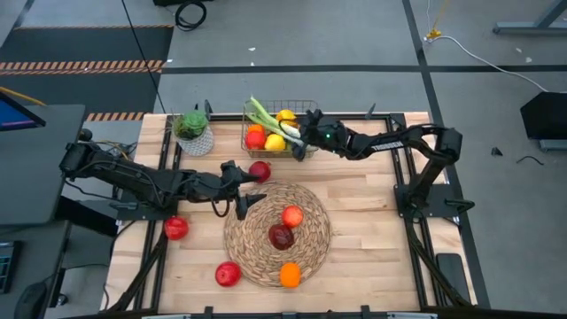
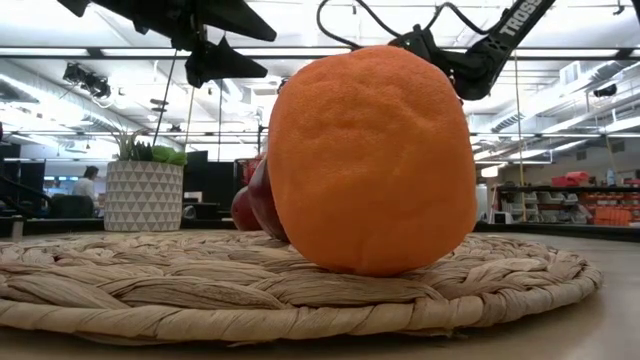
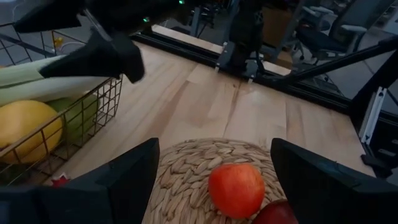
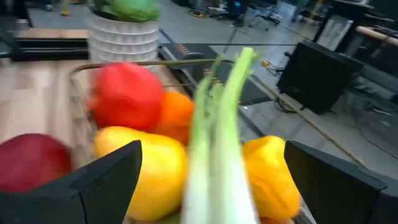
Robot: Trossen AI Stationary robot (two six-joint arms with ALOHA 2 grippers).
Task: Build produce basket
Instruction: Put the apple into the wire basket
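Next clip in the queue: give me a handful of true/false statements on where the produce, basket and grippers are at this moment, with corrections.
1. The leek lies in the basket. True.
2. The woven mat holds no fruit. False: an orange, an apple and a darker fruit sit on it.
3. The right gripper is by the basket, fingers open. True.
4. The left gripper grips an apple. False: it is open and empty at the mat's edge.
5. Three red fruits lie on bare table off the mat, towards the left arm. True.
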